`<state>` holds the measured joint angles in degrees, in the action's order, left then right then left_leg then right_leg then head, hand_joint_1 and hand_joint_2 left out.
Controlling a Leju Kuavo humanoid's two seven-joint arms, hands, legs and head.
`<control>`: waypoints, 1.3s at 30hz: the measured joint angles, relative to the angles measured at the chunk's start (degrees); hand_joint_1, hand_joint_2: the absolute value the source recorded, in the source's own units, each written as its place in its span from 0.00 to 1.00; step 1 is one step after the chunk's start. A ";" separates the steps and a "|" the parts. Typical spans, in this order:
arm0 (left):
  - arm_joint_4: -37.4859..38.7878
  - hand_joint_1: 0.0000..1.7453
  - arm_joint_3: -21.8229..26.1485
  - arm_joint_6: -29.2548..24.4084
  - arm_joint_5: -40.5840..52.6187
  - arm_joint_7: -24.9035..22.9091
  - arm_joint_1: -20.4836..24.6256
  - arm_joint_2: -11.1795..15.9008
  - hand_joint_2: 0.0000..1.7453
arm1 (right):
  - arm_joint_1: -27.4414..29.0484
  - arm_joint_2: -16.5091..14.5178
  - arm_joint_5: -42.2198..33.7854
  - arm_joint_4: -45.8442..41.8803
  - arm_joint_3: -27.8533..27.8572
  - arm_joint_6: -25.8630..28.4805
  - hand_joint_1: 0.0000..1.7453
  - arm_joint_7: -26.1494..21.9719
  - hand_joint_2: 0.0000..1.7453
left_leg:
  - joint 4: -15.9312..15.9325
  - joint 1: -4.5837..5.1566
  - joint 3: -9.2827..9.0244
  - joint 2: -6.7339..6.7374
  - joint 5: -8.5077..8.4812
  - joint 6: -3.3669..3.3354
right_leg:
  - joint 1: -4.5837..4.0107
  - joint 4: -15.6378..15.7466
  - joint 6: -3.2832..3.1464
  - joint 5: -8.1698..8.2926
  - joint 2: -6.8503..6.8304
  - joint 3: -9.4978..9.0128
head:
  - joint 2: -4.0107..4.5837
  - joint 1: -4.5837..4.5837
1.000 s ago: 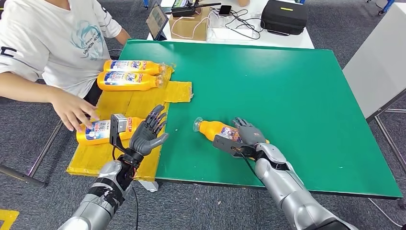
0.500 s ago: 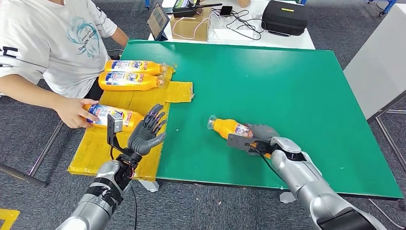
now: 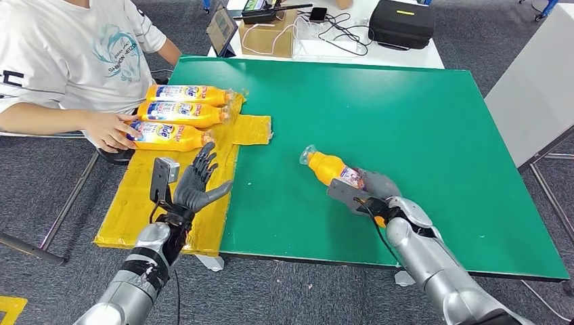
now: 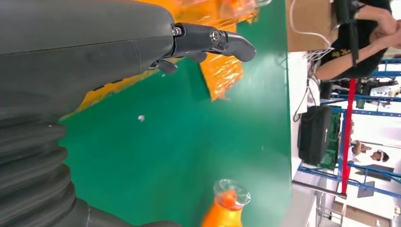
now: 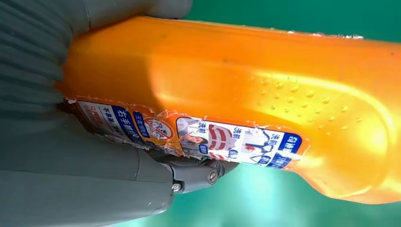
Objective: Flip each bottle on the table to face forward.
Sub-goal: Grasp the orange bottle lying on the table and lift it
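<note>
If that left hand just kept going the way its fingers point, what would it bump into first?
Probably the nearest bottle on the yellow mat, which a person's hand is touching. The left hand is open and points up the mat toward it, though its height above the mat is unclear.

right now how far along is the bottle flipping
Not done yet: three orange bottles lie in a row on the yellow mat, labels up; a person's hand rests on the nearest. In hand: the right hand grips a fourth bottle above the green table. The left hand holds nothing. Left: turning and placing that bottle.
</note>
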<state>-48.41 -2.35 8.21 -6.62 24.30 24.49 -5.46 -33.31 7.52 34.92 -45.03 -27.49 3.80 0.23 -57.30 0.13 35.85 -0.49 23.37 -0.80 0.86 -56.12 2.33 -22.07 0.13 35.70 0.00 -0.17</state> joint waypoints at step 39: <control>3.24 0.00 -9.95 10.46 -10.50 -10.20 6.70 -4.00 1.00 | 7.06 -21.68 -10.95 -5.11 2.87 12.54 1.00 -15.73 1.00 | 0.01 -0.05 0.25 0.03 -0.02 0.02 | -0.05 -0.02 -0.01 -0.01 0.00 0.23 | -0.01 0.02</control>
<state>-45.17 -12.30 18.67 -17.12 14.10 31.18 -9.46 -26.25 -14.16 23.98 -50.14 -24.63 16.34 -15.50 -57.29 0.08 36.10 -0.46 23.35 -0.78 0.82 -56.14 2.32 -22.08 0.12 35.93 -0.01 -0.16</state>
